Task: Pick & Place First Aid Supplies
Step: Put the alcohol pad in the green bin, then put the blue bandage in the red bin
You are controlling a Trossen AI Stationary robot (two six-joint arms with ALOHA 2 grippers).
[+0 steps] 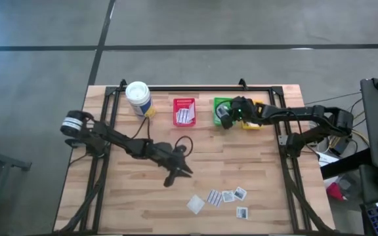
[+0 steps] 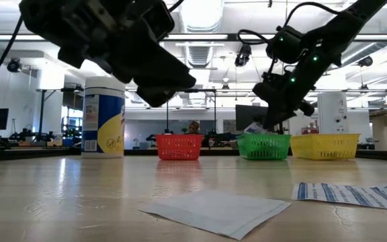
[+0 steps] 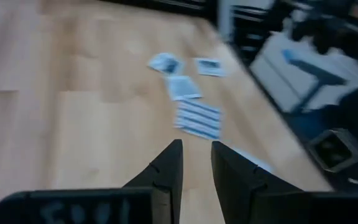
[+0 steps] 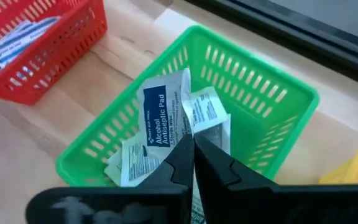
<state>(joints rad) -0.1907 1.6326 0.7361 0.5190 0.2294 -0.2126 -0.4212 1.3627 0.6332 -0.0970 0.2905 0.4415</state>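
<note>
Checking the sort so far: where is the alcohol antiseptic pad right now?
The alcohol antiseptic pad is pinched in the right gripper directly above the green bin, which sits between the red bin and the yellow bin at the table's far edge.

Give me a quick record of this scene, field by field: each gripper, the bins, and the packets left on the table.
left gripper: open, empty, above mid-table
right gripper: shut on alcohol pad packet, over green bin
red bin: holds packets
yellow bin: contents not visible
loose packets: about five, on the table's near right part
canister: upright, beside red bin
</note>
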